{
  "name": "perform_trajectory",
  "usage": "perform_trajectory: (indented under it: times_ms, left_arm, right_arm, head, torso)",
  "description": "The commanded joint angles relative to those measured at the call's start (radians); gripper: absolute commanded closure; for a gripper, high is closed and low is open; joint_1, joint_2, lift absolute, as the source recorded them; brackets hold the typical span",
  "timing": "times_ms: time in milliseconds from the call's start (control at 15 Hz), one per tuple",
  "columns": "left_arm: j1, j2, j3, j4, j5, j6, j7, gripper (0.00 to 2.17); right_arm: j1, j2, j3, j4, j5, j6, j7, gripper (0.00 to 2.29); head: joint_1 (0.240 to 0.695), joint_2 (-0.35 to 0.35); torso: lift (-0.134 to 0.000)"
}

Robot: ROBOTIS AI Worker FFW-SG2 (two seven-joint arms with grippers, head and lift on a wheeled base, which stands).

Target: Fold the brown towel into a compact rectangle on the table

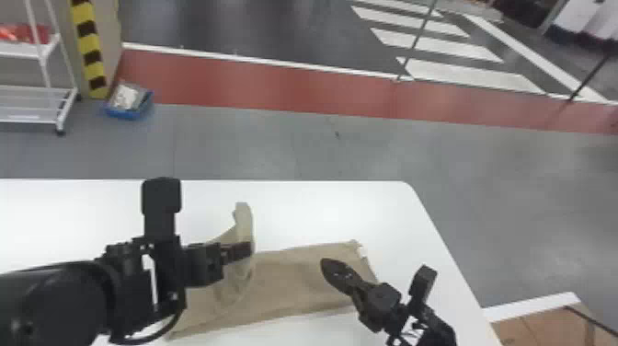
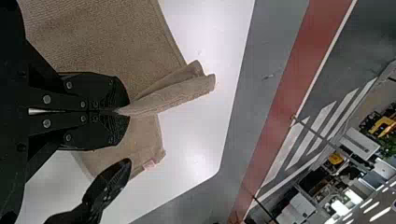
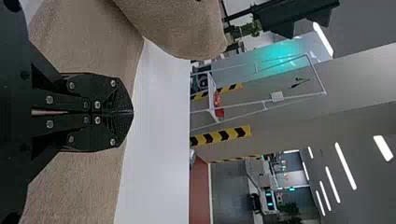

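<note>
The towel (image 1: 294,285) lies on the desk, toward the robot's side of it. Its right part is spread nearly flat, with a small pale tag (image 1: 362,250) at the far right corner. Toward its left part, a fold is lifted off the desk, and a loose end of cloth stands up on the far side of the grip, curving over.

The left tool (image 1: 249,249) is clenched on that fold. The left wrist view shows its two fingers pressed together with the cloth between the tips and a doubled end sticking out past them. The right tool (image 1: 325,265) is above the right part of the towel, pointing toward the left tool; the right wrist view shows its fingers brought together at the tips, grasping nothing.

The desk (image 1: 331,202) is white, with a rounded far right corner. Past its far edge comes grey floor (image 1: 276,142), then a red strip (image 1: 257,87) edged in white, and beyond that darker ground with white stripes (image 1: 455,46). At the far left, a blue bin (image 1: 126,112) sits on the floor by a black-and-yellow post (image 1: 89,50), and a white rack (image 1: 34,53) stands just left of them with something red on its upper shelf.
</note>
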Motion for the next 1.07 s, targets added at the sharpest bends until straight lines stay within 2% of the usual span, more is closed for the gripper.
perform_trajectory:
  times_ms: [0, 267, 533, 733, 1000]
  left_arm:
    - [-0.013, -0.003, -0.076, 0.072, -0.035, -0.127, 0.015, 1.79]
    - [-0.001, -0.003, -0.074, 0.09, -0.021, -0.152, 0.011, 1.79]
    - [0.042, -0.003, -0.077, -0.034, 0.001, 0.087, -0.014, 1.79]
    - [0.051, -0.003, -0.099, -0.051, -0.004, 0.081, -0.009, 1.79]
    - [0.049, -0.003, -0.119, -0.031, -0.011, -0.011, 0.021, 1.79]
  right_arm:
    - [0.0, -0.029, -0.019, 0.04, -0.04, -0.052, 0.0, 1.29]
    - [0.0, -0.036, -0.028, 0.051, -0.059, -0.068, 0.0, 1.29]
    - [0.005, -0.027, -0.035, 0.049, -0.06, -0.065, 0.0, 1.29]
    - [0.023, -0.017, -0.033, 0.032, -0.06, -0.065, 0.0, 1.29]
    - [0.028, -0.02, -0.044, 0.031, -0.067, -0.074, 0.003, 1.29]
  head:
    - [0.695, -0.35]
    - [0.695, -0.35]
    - [0.695, -0.35]
    - [0.695, -0.35]
    - [0.695, -0.35]
  torso:
    - [0.0]
    - [0.0]
    - [0.0]
    - [0.0]
    - [0.0]
